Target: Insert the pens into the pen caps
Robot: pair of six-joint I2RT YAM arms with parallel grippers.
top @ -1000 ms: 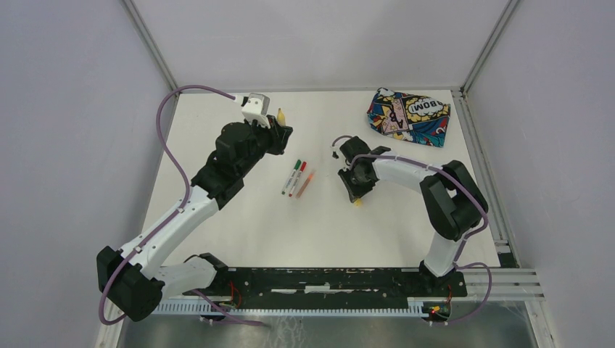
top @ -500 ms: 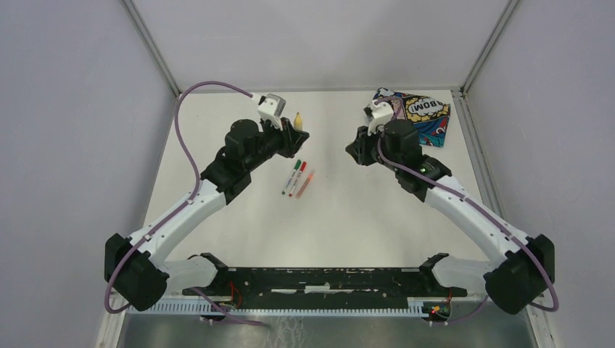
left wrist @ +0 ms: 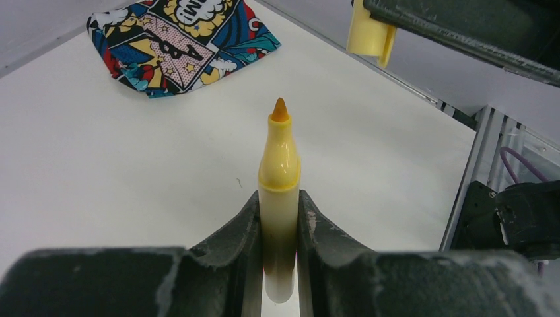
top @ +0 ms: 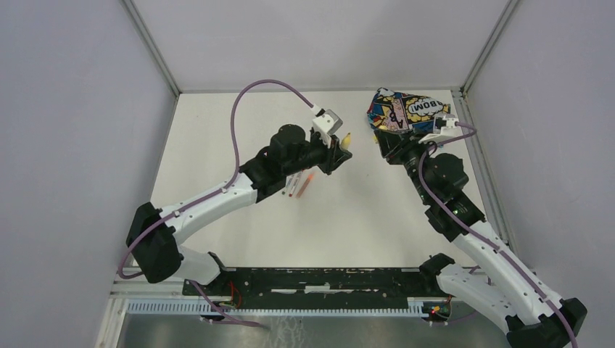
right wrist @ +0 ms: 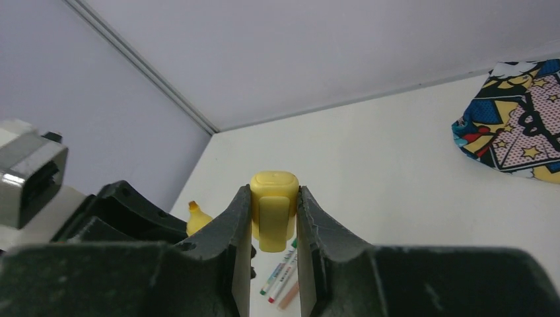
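Got the left pincer (left wrist: 278, 198) clamped tight on the yellow pen (left wrist: 279, 165), held up off the counter (top: 348, 217) with the bare orange-ish nib poking out past the fingertips. Same deal on the other side: got the right pincer (right wrist: 273, 195) squeezed around the yellow cap (right wrist: 273, 210), also up in the air. Can spot that cap from the left wrist view too, above and to the right of the nib, clearly apart from it, not touching. Can make out three more pens (right wrist: 280, 284) lying side by side down on the counter, partly covered by the left arm (top: 217, 203) in the top view. Also seeing a comic-print pouch (top: 407, 114) off at the far right corner of the counter.
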